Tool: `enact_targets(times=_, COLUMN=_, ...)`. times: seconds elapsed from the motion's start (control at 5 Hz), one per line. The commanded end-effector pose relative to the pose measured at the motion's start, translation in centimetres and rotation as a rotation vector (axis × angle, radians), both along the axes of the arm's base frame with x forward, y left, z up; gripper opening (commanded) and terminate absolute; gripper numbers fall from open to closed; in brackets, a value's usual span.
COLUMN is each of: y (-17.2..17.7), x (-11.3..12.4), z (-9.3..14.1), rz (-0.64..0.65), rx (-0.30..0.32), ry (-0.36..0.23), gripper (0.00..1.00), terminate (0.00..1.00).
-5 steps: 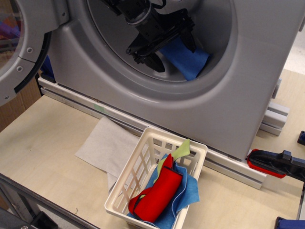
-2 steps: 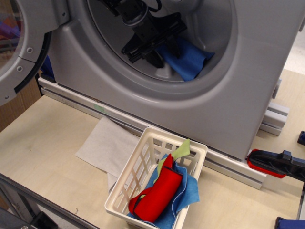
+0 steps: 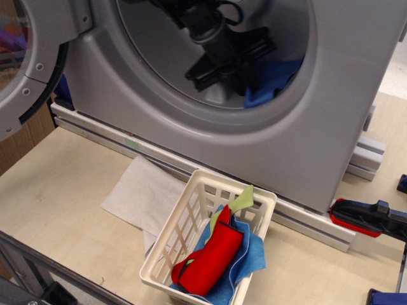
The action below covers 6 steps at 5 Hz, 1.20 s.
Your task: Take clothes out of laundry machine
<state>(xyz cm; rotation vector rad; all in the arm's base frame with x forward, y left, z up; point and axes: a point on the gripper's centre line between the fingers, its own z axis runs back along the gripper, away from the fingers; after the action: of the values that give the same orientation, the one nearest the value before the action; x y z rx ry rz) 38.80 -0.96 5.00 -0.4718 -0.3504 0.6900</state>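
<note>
My gripper point(image 3: 234, 70) was deep inside the round opening of the laundry machine point(image 3: 331, 127), its black body angled down toward the right side of the drum, and from this view I could not tell whether my fingers were apart or closed, since their tips ran dark against the shadowed drum and the cloth. The blue cloth point(image 3: 275, 77) lay bunched against the lower right of the drum, just beside and partly behind my fingers; whether I was touching it or gripping it was not clear. The machine's grey front filled the upper part of the view, and its ring-framed door point(image 3: 28, 70) stood swung open at the left. Below the machine, on the light wooden table point(image 3: 57, 184), a pale sheet point(image 3: 143, 190) lay flat against the machine's base rail. Just beside that sheet stood the white slatted basket point(image 3: 191, 222), holding a red cloth with a strap point(image 3: 210, 257) on top of a paler blue cloth point(image 3: 251, 254), with a strip of light green cloth point(image 3: 241, 201) poking up at the back. At the far right edge of the table lay a red and black clamp point(image 3: 365, 218).
</note>
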Motion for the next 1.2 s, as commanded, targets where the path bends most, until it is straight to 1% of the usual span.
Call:
enact_targets(times=0.0, y=2.7, x=-4.1, z=5.6, rz=0.068, rx=0.134, ry=-0.069, gripper=0.00, terminate=0.00)
enact_targets(times=0.2, y=3.8, x=-7.8, z=5.9, rz=0.081, rx=0.202, ry=-0.049, gripper=0.00, terminate=0.00)
enact_targets(times=0.4, y=3.8, x=-10.6, z=5.4, rz=-0.010, rx=0.190, ry=0.035, gripper=0.00, terminate=0.00)
enact_targets(times=0.6, y=2.4, x=-12.6, z=2.9, rz=-0.124, rx=0.267, ry=0.129, gripper=0.00, terminate=0.00)
enact_targets(times=0.8, y=0.4, x=-12.4, z=0.9, rz=-0.291, rx=0.232, ry=0.179, gripper=0.00, terminate=0.00)
enact_targets(times=1.0, y=-1.4, x=-13.1, z=-0.1, rz=-0.405, rx=0.189, ry=0.192, gripper=0.00, terminate=0.00)
